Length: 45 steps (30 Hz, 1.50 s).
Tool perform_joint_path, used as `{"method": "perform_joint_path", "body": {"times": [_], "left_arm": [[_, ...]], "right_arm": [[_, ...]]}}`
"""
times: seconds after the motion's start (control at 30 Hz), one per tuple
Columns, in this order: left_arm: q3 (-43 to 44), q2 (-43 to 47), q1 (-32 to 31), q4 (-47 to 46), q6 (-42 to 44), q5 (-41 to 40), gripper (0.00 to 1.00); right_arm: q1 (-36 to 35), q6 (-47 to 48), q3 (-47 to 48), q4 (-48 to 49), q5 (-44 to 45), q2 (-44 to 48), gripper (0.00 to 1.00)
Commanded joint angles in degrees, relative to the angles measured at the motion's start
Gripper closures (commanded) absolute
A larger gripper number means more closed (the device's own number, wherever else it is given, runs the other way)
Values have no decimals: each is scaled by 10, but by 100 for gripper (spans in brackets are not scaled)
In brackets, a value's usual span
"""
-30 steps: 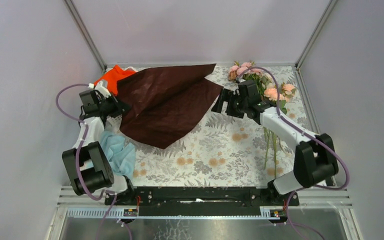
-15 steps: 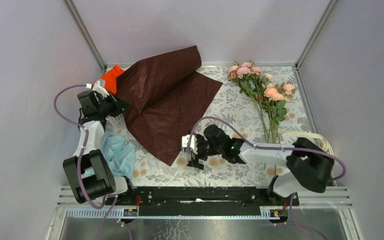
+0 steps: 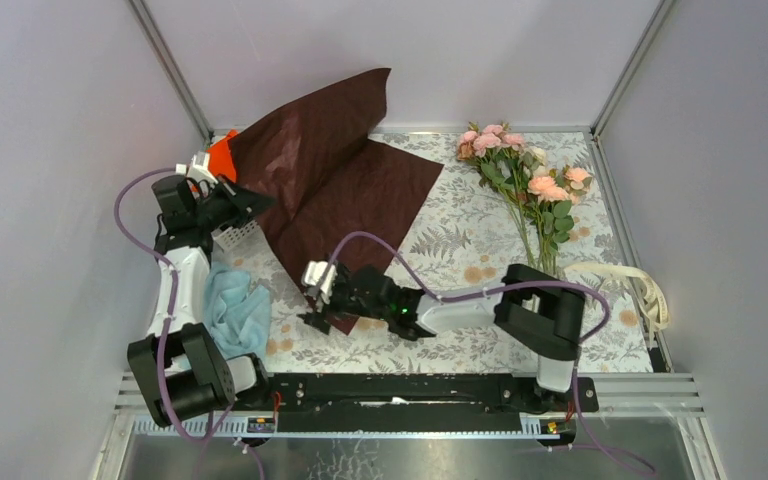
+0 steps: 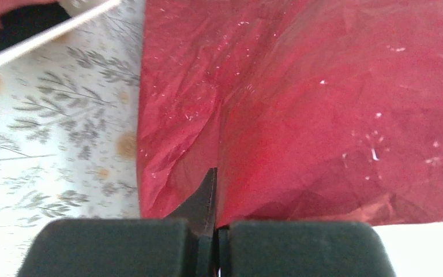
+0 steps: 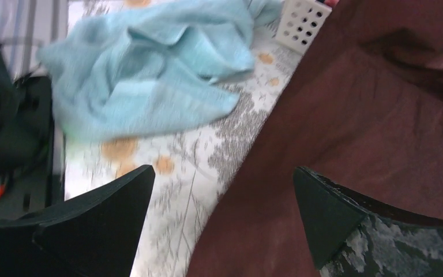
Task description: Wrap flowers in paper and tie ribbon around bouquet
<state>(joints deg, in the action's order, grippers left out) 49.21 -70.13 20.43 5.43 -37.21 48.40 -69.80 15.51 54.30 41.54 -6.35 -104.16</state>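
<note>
On the table [image 3: 480, 300], I've got a white covering printed with grey leaves and tan blossoms. It runs from the black rail [image 3: 400, 385] at the near edge to the back wall. Plain pale grey panels close in the cell on three sides, with slanted metal posts [image 3: 170, 70] in the far corners.

The paper [image 3: 345, 185] sits left of centre. Its lower layer lies flat on the covering, and the upper layer is lifted and leans up against the back wall. My left gripper [image 4: 216, 231] is clamped tight on the sheet's left edge; the wrist camera shows crinkled red paper pinched between the closed pads.

My right arm reaches across the near side, and the right gripper [image 5: 222, 179] has its jaws spread wide at the paper's near corner. One finger is over the floral covering and the other over the dark red sheet. I can't tell whether either touches.

The flowers [image 3: 525, 175] lie well apart in the far right corner, heads towards the back wall and stems pointing to the near edge. The ribbon [image 3: 640, 285] is looped at the right edge, just beside the stems.

On the left, a light blue cloth [image 3: 235, 310] is bunched near the left arm. A white perforated basket [image 3: 235, 237] stands just beyond it, and an orange cloth [image 3: 220, 157] peeks out behind the paper.
</note>
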Motion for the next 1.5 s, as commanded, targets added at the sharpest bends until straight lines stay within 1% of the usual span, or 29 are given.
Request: {"method": "perform_joint_path", "body": {"times": [0.0, 0.13, 0.2, 0.27, 0.33, 0.4, 0.47, 0.5, 0.53, 0.63, 0.67, 0.73, 0.77, 0.8, 0.87, 1.0, 1.03, 1.13, 1.2, 1.23, 1.3, 1.33, 1.37, 1.4, 1.43, 1.47], "left_arm": [[13, 12, -17, 6, -85, 35, 100], [13, 18, -21, 6, -92, 27, 100], [17, 21, -21, 6, -92, 30, 100], [20, 22, -22, 6, -88, 31, 100], [20, 22, -22, 10, -80, 30, 100], [16, 20, -21, 10, -75, 26, 100], [10, 16, -22, 0, -74, 23, 100], [6, 15, -22, -9, -75, 22, 100], [4, 13, -22, -16, -74, 22, 100], [5, 5, -21, -16, -53, 13, 100], [7, 2, -22, -14, -44, 11, 100], [8, -5, -22, -14, -26, 8, 100], [9, -10, -23, -14, -17, 9, 100], [10, -15, -24, -14, -9, 9, 100], [12, -29, -26, -14, 7, 6, 100], [4, -52, -29, -20, 33, -6, 100], [0, -59, -29, -23, 39, -8, 100], [-8, -78, -36, -32, 58, -6, 100], [-14, -83, -51, -32, 78, -1, 100], [-17, -84, -59, -25, 90, -2, 100], [-20, -88, -76, -2, 123, -12, 100], [-21, -91, -77, 10, 133, -17, 100], [-23, -96, -77, 21, 147, -24, 100], [-22, -100, -77, 35, 162, -33, 100], [-24, -105, -77, 45, 176, -43, 100], [-28, -108, -77, 51, 187, -53, 100]], "right_arm": [[-35, -105, 64, 82, 149, -77, 1], [-39, -129, 116, 19, 241, -115, 0], [-39, -127, 118, -1, 299, -121, 0], [-39, -130, 96, -8, 379, -111, 0], [-39, -124, 51, 1, 437, -87, 0], [-40, -116, 7, 14, 473, -61, 0], [-39, -105, -14, -6, 498, -47, 3], [-38, -100, -20, -18, 510, -44, 8], [-36, -93, -28, -21, 518, -40, 16], [-32, -58, -68, 15, 564, -18, 52], [-32, -35, -79, 28, 575, -5, 67], [-31, 10, -86, 23, 597, 23, 93], [-32, 30, -84, 8, 606, 43, 100], [-32, 45, -79, -19, 613, 63, 100], [-32, 39, -48, -123, 607, 116, 100], [-36, -83, 55, -476, 560, 186, 100], [-39, -114, 72, -541, 551, 196, 100], [-66, -205, 112, -703, 529, 204, 100], [-89, -257, 136, -783, 513, 187, 100], [-96, -274, 149, -829, 490, 172, 99], [-100, -291, 171, -879, 420, 132, 89], [-100, -292, 174, -888, 381, 120, 83], [-100, -287, 173, -889, 339, 112, 73], [-100, -281, 171, -885, 287, 110, 63], [-100, -274, 168, -879, 251, 115, 49], [-100, -266, 166, -871, 218, 124, 31]]}}
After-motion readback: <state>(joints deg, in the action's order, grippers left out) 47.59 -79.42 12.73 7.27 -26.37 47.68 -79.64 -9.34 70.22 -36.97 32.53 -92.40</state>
